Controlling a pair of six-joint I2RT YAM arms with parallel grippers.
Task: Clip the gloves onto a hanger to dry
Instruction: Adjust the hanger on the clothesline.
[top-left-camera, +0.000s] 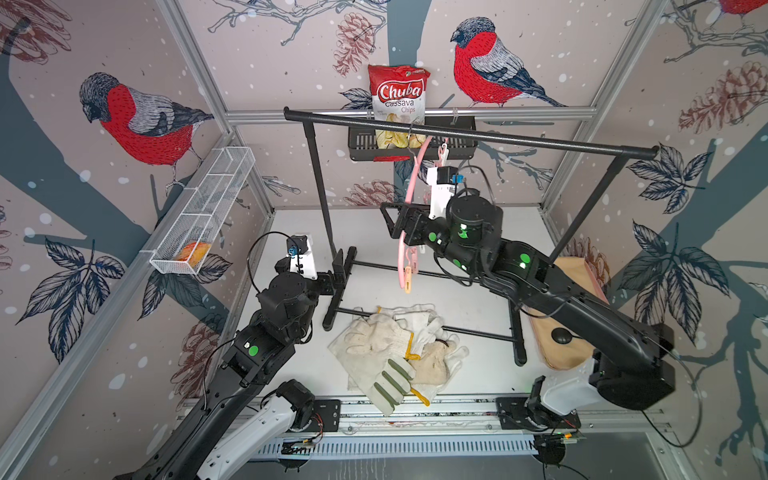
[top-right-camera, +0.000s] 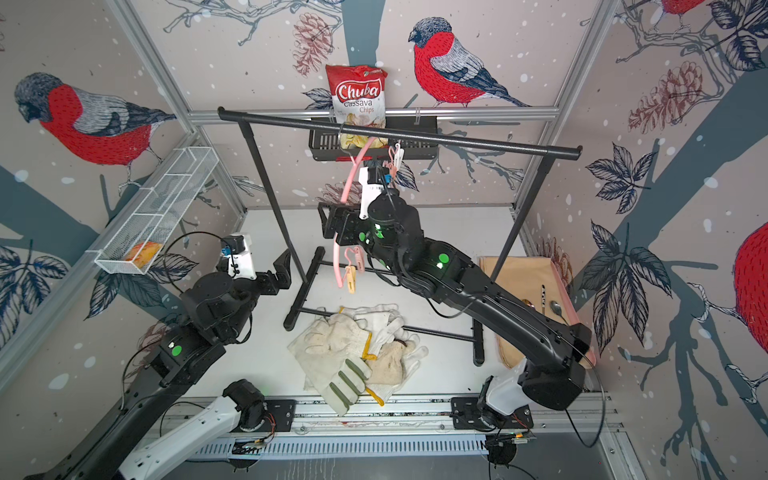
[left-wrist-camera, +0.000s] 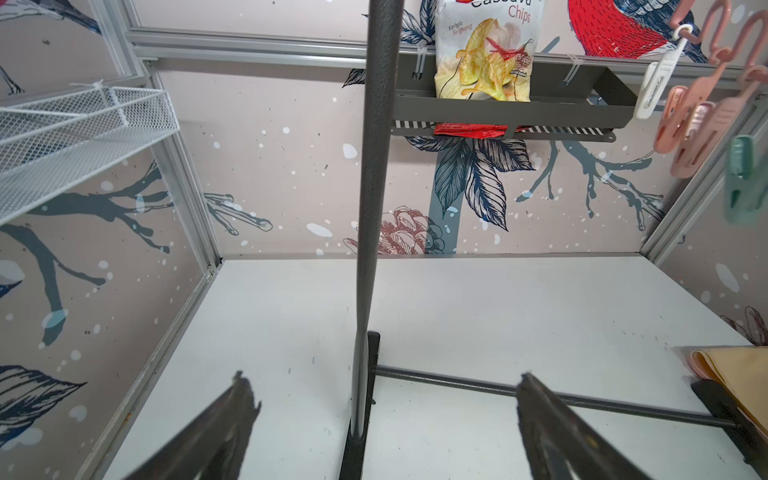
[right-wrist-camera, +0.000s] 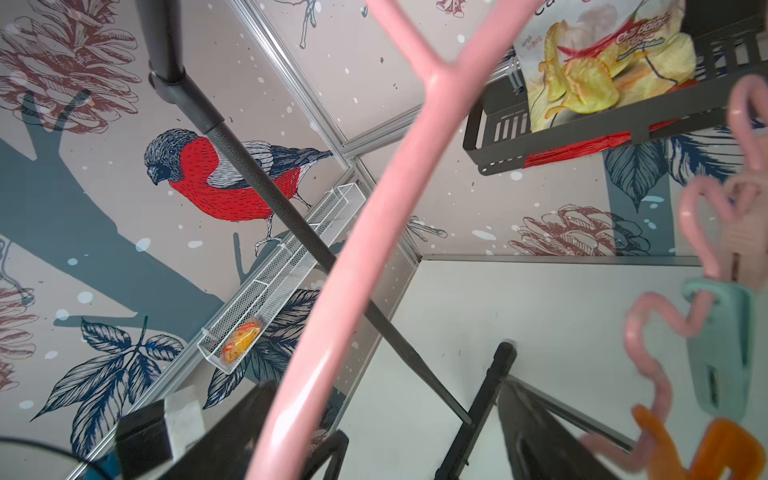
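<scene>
Right wrist view: right gripper (right-wrist-camera: 386, 390) released, fingers straddling the pink hanger (right-wrist-camera: 374, 232); left gripper (left-wrist-camera: 382, 378) spread wide astride the rack post (left-wrist-camera: 376, 166). Gloves (top-left-camera: 382, 340) heaped by the desk (top-left-camera: 478, 257) front edge.

Light: bright, even; table (top-left-camera: 486, 374) glows white.
Shadows: soft, faint under the gloves (top-left-camera: 382, 340).
Edges: frame rails run straight in both top views.
Blur: hanger (right-wrist-camera: 374, 224) looms soft in right wrist view; pegs (right-wrist-camera: 719, 357) smeared.

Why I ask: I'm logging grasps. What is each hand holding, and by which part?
Nothing is held. The right hand stands open around the arm of the hanger, which hangs from the rack; the left hand is open too.
</scene>
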